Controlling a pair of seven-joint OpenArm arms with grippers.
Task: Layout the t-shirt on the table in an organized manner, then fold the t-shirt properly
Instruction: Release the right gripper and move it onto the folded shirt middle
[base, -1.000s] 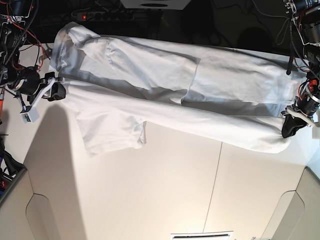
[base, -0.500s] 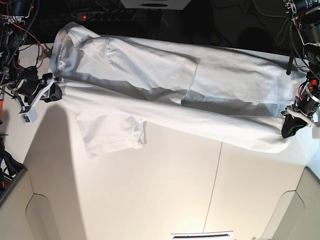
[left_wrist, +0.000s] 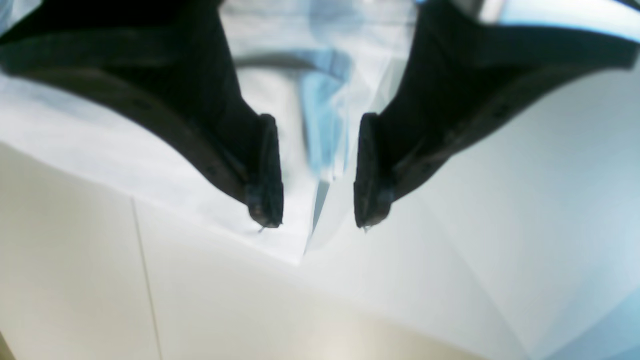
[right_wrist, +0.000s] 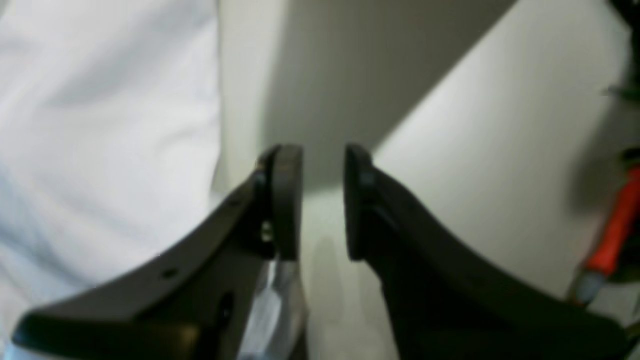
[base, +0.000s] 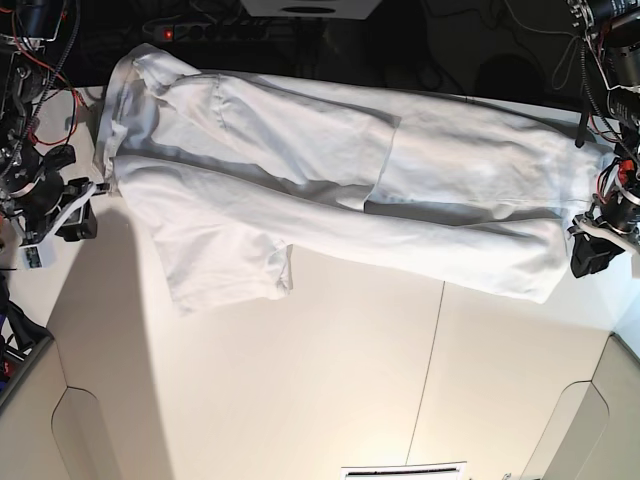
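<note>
One long fold is laid in the t-shirt (base: 330, 190); more are left. Left pincer (left_wrist: 315, 220) and right pincer (right_wrist: 322, 200) are released beside it.

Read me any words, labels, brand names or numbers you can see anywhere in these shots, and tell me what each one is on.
None can be read.
The t-shirt is plain white with no print showing.
The table shows only a thin dark seam, no markings.
The left gripper and right gripper show plain black fingers with no lettering.
The equipment along the far edge is too small and dark to read.
</note>
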